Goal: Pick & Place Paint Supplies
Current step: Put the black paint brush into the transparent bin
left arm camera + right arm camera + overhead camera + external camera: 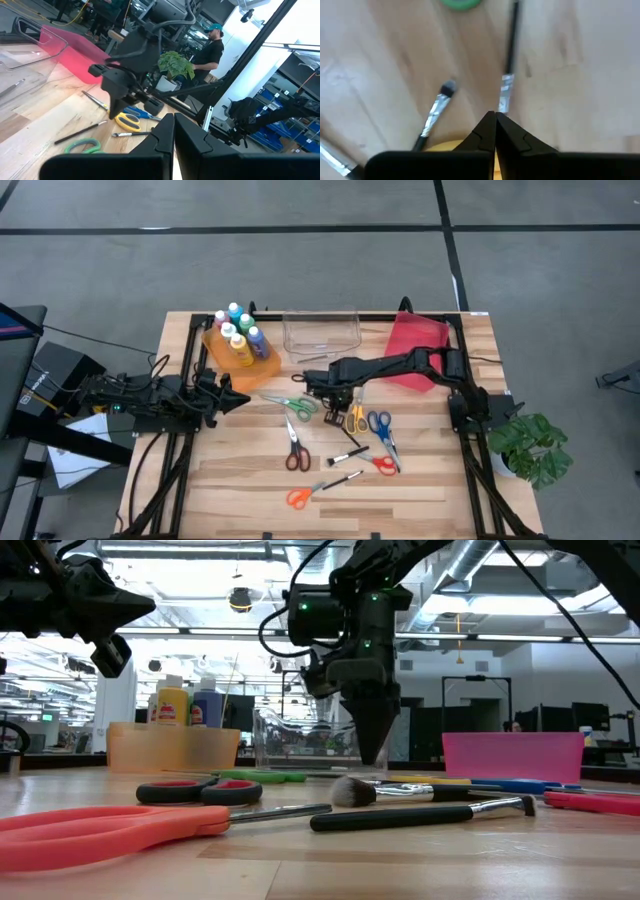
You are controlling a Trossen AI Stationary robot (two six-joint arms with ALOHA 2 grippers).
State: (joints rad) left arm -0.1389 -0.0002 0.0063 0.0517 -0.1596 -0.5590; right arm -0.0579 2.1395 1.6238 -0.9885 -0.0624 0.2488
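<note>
Two grippers, both pinched together, empty. Left gripper [240, 399] waits at table's left edge beside orange bin [262, 364] holding paint bottles [238, 333]. Right gripper [333, 409] points down mid-table over a thin paintbrush [508, 55], its tip hidden behind the fingers [485, 130]. Scissors [296, 448] scattered, axes mixed.

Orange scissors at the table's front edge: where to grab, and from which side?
Grip the orange scissors at the neck, where the blades meet the handle loops, coming straight down from above. They lie flat on the table, so only the top is free. The neck is narrow, and gripping there probably stays clear of the paintbrush beyond the tip.
</note>
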